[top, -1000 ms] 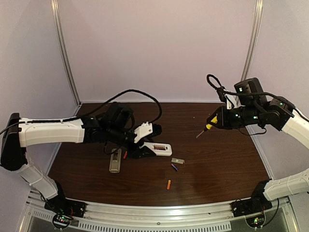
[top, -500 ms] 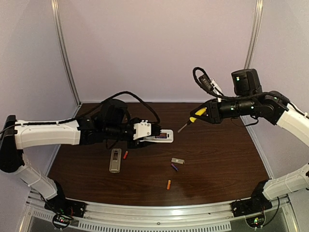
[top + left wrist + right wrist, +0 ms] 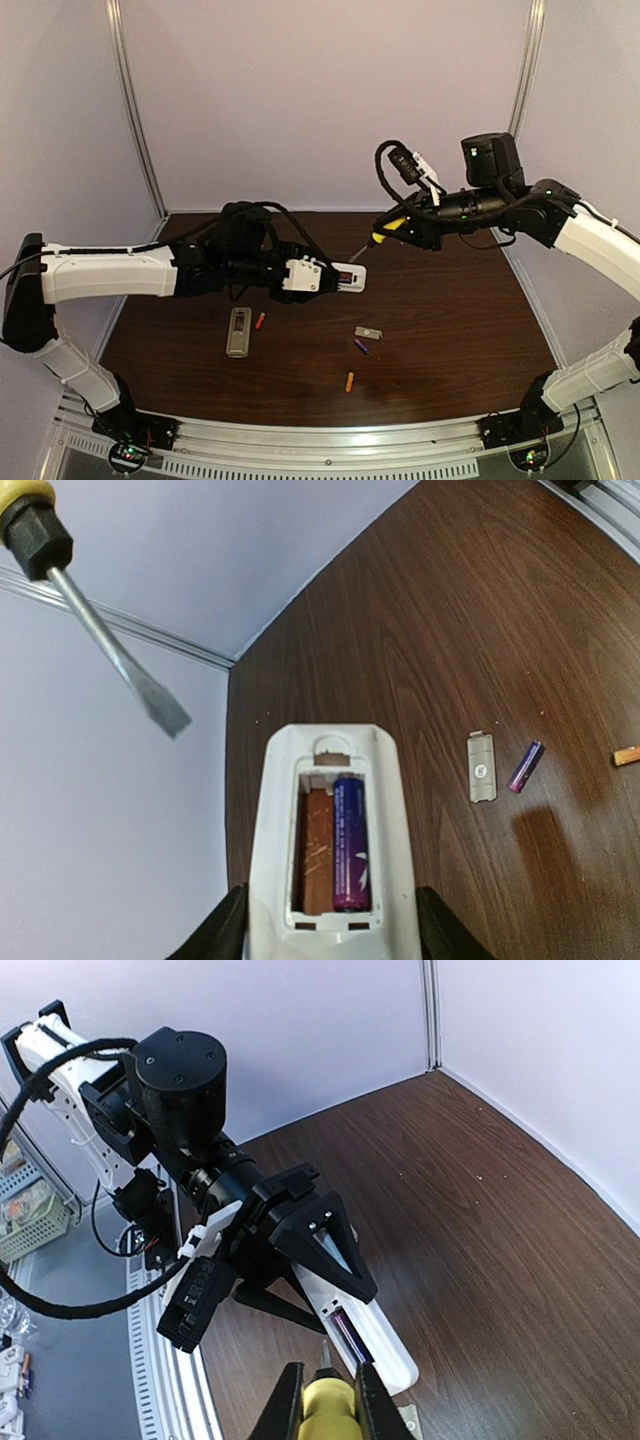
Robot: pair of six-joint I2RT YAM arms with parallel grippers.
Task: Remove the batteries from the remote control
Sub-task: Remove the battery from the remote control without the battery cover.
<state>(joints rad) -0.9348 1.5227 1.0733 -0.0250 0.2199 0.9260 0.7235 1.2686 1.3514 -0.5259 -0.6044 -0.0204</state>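
Presently we judge the step in hand to be levering the last cell out of the white remote (image 3: 333, 860), whose cover is off and whose open bay faces up. To do it well we would keep the remote level and steady. We would lower the screwdriver (image 3: 108, 648) blade into the bare slot alongside the purple battery (image 3: 350, 842), catch the cell's end near the notch, and lever gently so it rolls out rather than springs away. A slip could gouge the bay or push the remote out of the grip. The blade tip hangs above and beyond the remote's far end, touching nothing. Pose: the left arm (image 3: 110, 272) reaches across low and nearly horizontal. The left gripper (image 3: 333, 935) is clamped on the remote's two long sides and appears to hold it clear of the table (image 3: 470, 310). The right arm (image 3: 590, 235) arches in from beyond the remote, the right gripper (image 3: 328, 1400) pressed together on the yellow handle, shaft angled down toward the remote. On the table below the remote lie the cover plate (image 3: 368, 332), a loose purple cell (image 3: 361, 346), an orange cell (image 3: 349, 381) and a red cell (image 3: 260, 321).
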